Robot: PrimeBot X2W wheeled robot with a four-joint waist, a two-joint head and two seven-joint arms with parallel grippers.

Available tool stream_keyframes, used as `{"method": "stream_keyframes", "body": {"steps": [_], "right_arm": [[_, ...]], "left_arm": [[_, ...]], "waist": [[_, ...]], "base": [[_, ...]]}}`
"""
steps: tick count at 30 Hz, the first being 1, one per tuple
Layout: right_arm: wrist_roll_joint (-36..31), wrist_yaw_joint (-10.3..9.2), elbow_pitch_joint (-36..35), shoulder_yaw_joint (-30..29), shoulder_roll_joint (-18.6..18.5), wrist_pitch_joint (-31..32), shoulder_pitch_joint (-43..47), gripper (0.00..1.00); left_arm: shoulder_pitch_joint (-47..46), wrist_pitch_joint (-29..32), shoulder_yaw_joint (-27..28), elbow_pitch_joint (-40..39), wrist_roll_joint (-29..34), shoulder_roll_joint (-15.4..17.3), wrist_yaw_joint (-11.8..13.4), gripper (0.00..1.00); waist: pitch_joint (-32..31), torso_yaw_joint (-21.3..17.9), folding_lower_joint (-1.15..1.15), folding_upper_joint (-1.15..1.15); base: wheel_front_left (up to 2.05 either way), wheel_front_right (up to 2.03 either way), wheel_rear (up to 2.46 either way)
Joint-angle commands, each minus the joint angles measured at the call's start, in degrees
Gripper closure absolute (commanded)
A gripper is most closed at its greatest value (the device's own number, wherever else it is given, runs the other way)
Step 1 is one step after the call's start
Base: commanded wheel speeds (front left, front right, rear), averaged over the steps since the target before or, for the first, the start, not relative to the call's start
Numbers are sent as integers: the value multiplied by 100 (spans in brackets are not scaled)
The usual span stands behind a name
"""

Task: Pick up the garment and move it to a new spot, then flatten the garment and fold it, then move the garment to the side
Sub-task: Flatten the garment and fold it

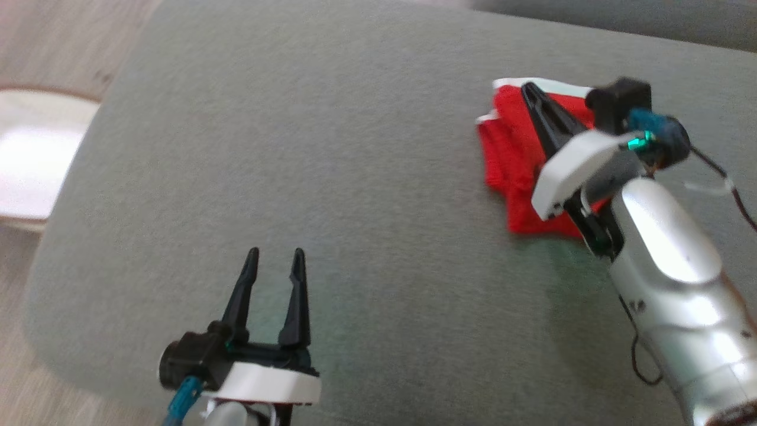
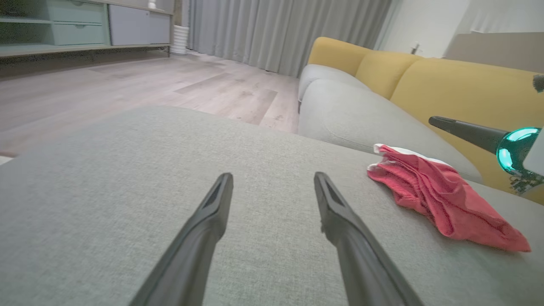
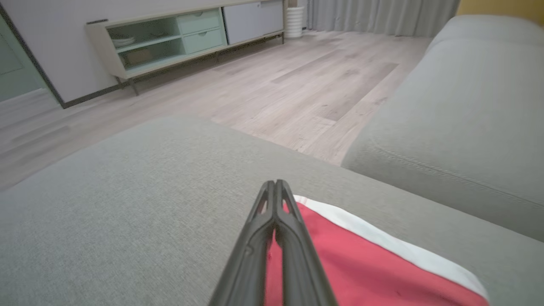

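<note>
**Head view.** At upper right, a folded red cloth garment with a white edge band (image 1: 511, 154), lying on a wide grey upholstered seat (image 1: 355, 148). Over it, the right gripper (image 1: 526, 87), fingers pressed together with nothing between them, tip near the white edge. At lower left, the left gripper (image 1: 275, 253), fingers spread wide and empty, above bare grey fabric and well apart from the garment. At the left edge, a pale rounded object (image 1: 29, 160) on the light wood floor (image 1: 59, 35), too blurred to name.

**Left wrist view.** Left gripper (image 2: 272, 178) spread wide, pointing across the seat. Garment (image 2: 437, 195) at right of frame, in a low folded stack. Above it and apart from the cloth, the closed right gripper (image 2: 432, 121), with a teal glowing ring (image 2: 516, 148) behind. Gained from this lower angle:
- mustard-yellow sofa backrest (image 2: 459, 85)
- grey curtains (image 2: 289, 29)
- pale green sideboard (image 2: 76, 25) at upper left
- white ribbed cylinder (image 2: 180, 39) beside it

**Right wrist view.** Right gripper (image 3: 275, 183) shut tight at lower centre, over the garment (image 3: 340, 263). White band (image 3: 382, 242) running toward lower right. Sideboard (image 3: 187, 34) along the top, clearest from here:
- open left compartment (image 3: 144, 47), holding pale dishes (image 3: 123, 41) on top and a brownish box-like thing (image 3: 136, 56) beneath, details unclear
- two closed drawers (image 3: 199, 29) in the middle
- closed door (image 3: 253, 19) at right
</note>
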Motion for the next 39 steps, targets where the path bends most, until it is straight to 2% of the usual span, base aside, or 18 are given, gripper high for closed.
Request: {"method": "stream_keyframes", "body": {"steps": [1,2,3,4,5,12,17,28,39], "right_arm": [[5,39,-275,26,10,-143,91,100],[1,39,-375,-44,-25,-239,213,75],[-32,39,-478,-107,-61,-334,335,56],[-82,39,-583,-199,-117,-424,466,18],[-125,39,-686,-309,-158,-517,608,0],[-363,39,-1269,-1154,-223,-887,1712,0],[-503,39,-1499,-1625,-170,-1092,2383,0],[-859,39,-1744,-2120,70,-1590,3597,0],[-1145,39,-1938,-2330,436,-1643,4134,0]], "left_arm": [[31,-30,263,-127,75,1,-21,0],[58,-30,326,-107,128,1,-43,0],[84,-30,399,-91,179,0,-61,0],[102,-30,458,-79,220,0,-86,0],[120,-30,522,-70,260,0,-106,0],[282,-30,944,-45,446,0,-199,0],[405,-30,1081,-53,548,0,-288,0],[698,-30,1216,174,905,0,-544,0],[809,-30,1457,265,982,0,-551,0]], "waist": [[-275,-392,0,0],[-326,-490,0,0],[-380,-606,0,0],[-421,-692,0,0],[-466,-782,0,0],[-713,-1298,0,0],[-835,-1508,0,0],[-1263,-1585,0,0],[-1411,-1637,0,0]], "base": [[0,0,0],[0,0,0],[0,0,0],[0,0,0],[0,0,0],[0,0,0],[0,0,0],[0,0,0],[0,0,0]]}}
